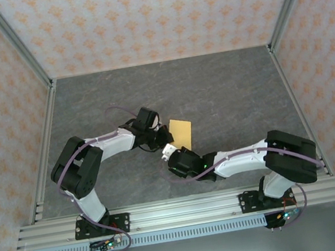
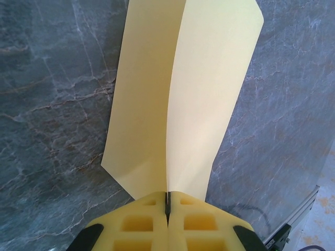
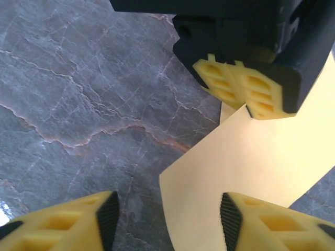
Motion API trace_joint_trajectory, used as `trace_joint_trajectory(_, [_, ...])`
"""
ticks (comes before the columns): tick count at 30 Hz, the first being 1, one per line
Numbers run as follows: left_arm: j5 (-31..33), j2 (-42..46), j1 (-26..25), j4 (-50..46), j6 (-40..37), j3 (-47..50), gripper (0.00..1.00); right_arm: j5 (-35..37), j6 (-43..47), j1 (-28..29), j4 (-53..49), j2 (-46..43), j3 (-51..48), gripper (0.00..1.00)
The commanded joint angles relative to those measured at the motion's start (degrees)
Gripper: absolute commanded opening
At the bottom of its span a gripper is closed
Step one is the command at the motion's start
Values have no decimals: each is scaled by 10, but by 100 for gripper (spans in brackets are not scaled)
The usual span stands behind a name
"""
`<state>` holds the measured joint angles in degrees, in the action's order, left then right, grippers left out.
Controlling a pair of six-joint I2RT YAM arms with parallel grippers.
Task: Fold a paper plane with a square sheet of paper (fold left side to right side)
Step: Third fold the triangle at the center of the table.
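Left fingers [image 2: 141, 222] are clamping the square sheet of paper [image 2: 157, 104], half-folded at desk [image 2: 52, 104] centre, while right fingers [image 3: 68, 219] are hovering open beside it; any slip is likely risking a skewed crease.

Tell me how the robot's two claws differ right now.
The left gripper is shut, pinching the edge of the yellow sheet of paper; the right gripper is open, jaws wide apart. The left gripper holds the sheet bent upward; the right gripper holds nothing and hovers by a paper corner. Both are yellow-tipped and sit close together.
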<state>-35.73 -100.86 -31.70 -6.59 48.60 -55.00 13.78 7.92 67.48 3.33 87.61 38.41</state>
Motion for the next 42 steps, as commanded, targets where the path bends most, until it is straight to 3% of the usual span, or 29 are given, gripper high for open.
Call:
trace_joint_trajectory(1, [10,20,-5,-6,-2,0,2,29,3,3,11,-7,9,48])
trace_joint_trajectory(7, [12,21,-5,-14,-11,-1,3,25,6,1,7,-11,12,15])
trace_joint_trajectory(10, [23,26,-5,-37,-30,-7,9,8,7,-5,-9,-17,10,0])
trace_joint_trajectory(17, [37,65,23,-96,-81,-17,40,-57,-14,-32,-34,-43,-8,0])
trace_joint_trajectory(22, [54,94,39,-154,-128,-40,51,-99,-26,-54,-35,-52,-15,0])
trace_joint_trajectory(25, [39,90,39,-162,-144,-68,50,-114,-29,-61,-33,-49,-15,0])
trace_joint_trajectory(32, [-30,-8,25,-169,-198,-169,29,-128,-41,-71,-26,-40,-15,0])
trace_joint_trajectory(42, [-34,-196,2,-215,-233,-315,22,-157,-61,-84,-19,-32,-10,0])
